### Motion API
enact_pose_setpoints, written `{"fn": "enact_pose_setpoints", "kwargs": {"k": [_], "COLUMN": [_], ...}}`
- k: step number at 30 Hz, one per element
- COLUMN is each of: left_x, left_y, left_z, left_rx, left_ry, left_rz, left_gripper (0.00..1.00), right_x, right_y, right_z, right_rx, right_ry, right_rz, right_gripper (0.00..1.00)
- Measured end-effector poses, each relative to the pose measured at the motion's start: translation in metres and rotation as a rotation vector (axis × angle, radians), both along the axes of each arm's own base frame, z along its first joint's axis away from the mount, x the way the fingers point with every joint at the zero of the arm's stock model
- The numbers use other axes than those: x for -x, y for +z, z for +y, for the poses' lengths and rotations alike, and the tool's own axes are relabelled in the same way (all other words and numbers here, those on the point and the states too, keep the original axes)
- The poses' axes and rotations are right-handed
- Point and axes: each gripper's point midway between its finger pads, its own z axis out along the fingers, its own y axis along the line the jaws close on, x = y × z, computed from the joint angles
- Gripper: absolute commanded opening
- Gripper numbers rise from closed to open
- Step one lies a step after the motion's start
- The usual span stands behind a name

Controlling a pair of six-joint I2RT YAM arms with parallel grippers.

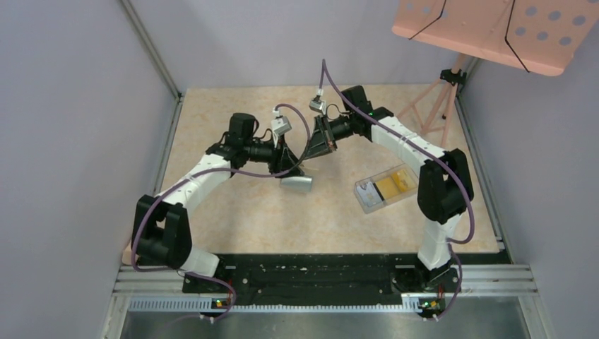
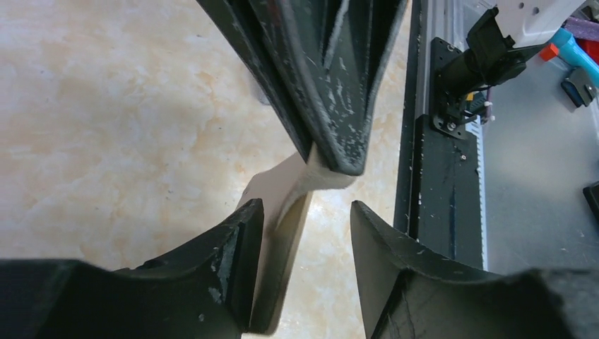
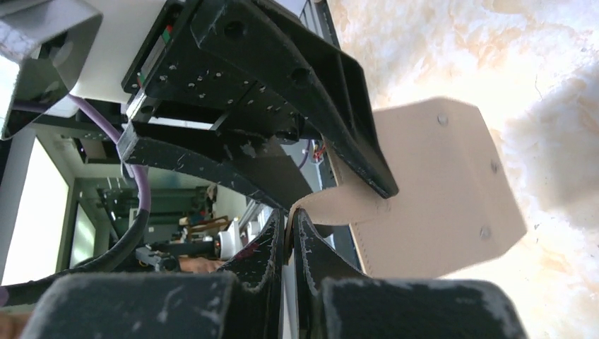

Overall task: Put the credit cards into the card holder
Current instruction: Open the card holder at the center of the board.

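The beige card holder (image 1: 297,183) hangs between my two grippers at the table's middle. My right gripper (image 1: 311,157) is shut on a thin flap of it; in the right wrist view (image 3: 289,215) the jaws pinch the flap, and the holder's snap-dotted panel (image 3: 438,198) spreads to the right. My left gripper (image 1: 291,164) is open; in the left wrist view (image 2: 305,212) the holder's leaf (image 2: 279,233) stands between the jaws, against the left finger. Golden-yellow credit cards (image 1: 394,185) lie in a clear plastic box to the right. The holder's blue pockets are hidden.
The clear plastic box (image 1: 369,195) lies by the right arm's elbow joint. A pink perforated board (image 1: 494,28) on a stand is at the back right. Grey walls close in both sides. A black rail (image 1: 318,272) runs along the near edge.
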Motion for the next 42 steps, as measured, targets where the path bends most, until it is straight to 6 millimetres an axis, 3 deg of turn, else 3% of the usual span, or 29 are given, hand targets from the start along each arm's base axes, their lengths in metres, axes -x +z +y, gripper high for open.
{"fn": "enact_pose_setpoints", "kwargs": {"k": [2, 7, 9, 10, 13, 14, 23, 25, 29, 34, 42], "left_x": [-0.004, -0.006, -0.006, -0.005, -0.003, -0.001, 0.003, 0.004, 0.008, 0.016, 0.030], "left_y": [-0.002, -0.016, -0.021, -0.023, -0.028, -0.029, -0.014, -0.012, -0.009, -0.008, 0.005], "left_z": [-0.003, -0.009, -0.009, -0.008, -0.007, -0.006, -0.006, -0.005, -0.005, -0.005, -0.004], "left_rx": [0.005, -0.004, -0.013, -0.019, -0.033, -0.038, -0.055, -0.057, -0.053, -0.042, -0.018], "left_ry": [0.005, -0.004, -0.008, -0.008, -0.016, -0.022, -0.047, -0.046, -0.054, -0.073, -0.100], "left_rz": [0.010, 0.050, 0.058, 0.061, 0.065, 0.063, 0.107, 0.118, 0.147, 0.188, 0.204], "left_gripper": [0.43, 0.45, 0.41, 0.34, 0.01, 0.00, 0.00, 0.00, 0.00, 0.00, 0.00], "right_x": [0.000, -0.003, -0.004, -0.004, -0.005, -0.005, -0.012, -0.014, -0.013, -0.007, -0.006], "right_y": [-0.001, 0.008, 0.013, 0.016, 0.021, 0.022, 0.016, 0.016, 0.022, 0.023, 0.002], "right_z": [0.001, 0.004, 0.005, 0.005, 0.006, 0.007, 0.003, -0.003, -0.017, -0.024, -0.032], "right_rx": [-0.006, -0.038, -0.054, -0.062, -0.078, -0.080, -0.040, -0.022, -0.012, -0.007, 0.072], "right_ry": [-0.005, -0.011, -0.011, -0.010, -0.008, -0.010, -0.074, -0.106, -0.146, -0.152, -0.178], "right_rz": [0.007, 0.001, -0.010, -0.014, -0.024, -0.024, -0.040, -0.054, -0.095, -0.131, -0.142], "right_gripper": [0.00, 0.00, 0.00, 0.00, 0.01, 0.05, 0.55, 0.61, 0.68, 0.69, 0.70]}}
